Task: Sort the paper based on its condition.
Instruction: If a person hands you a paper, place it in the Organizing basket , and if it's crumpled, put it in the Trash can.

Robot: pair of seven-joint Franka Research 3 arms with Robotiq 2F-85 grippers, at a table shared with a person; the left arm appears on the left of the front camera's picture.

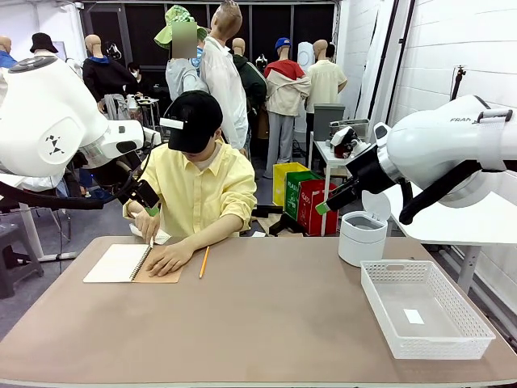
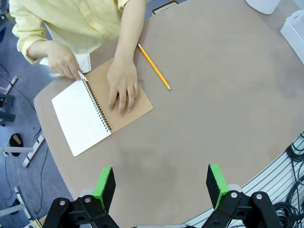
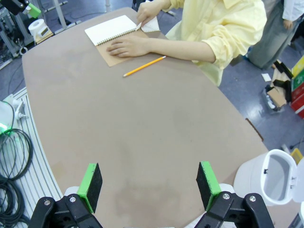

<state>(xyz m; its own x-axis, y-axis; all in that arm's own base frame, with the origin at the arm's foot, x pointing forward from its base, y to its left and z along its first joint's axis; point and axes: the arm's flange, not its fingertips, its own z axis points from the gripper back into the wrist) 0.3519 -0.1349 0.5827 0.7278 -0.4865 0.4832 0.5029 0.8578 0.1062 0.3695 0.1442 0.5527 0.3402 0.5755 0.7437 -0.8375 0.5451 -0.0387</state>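
Note:
A person at the far side holds down a brown-covered spiral notebook with one hand and pinches the top corner of its white paper at the spiral with the other. The same paper lies flat left of the binding, also seen far off as the paper. Another white sheet with a perforated edge lies under that hand at the table's edge. My left gripper hangs open high above the bare table, near the person's shoulder as the left gripper. My right gripper is open too, empty, raised at the right gripper.
A yellow pencil lies right of the notebook. At the right stand a white lidded bin and a white mesh basket with a small white scrap inside. Cables lie coiled beyond the near table edge in the wrist views.

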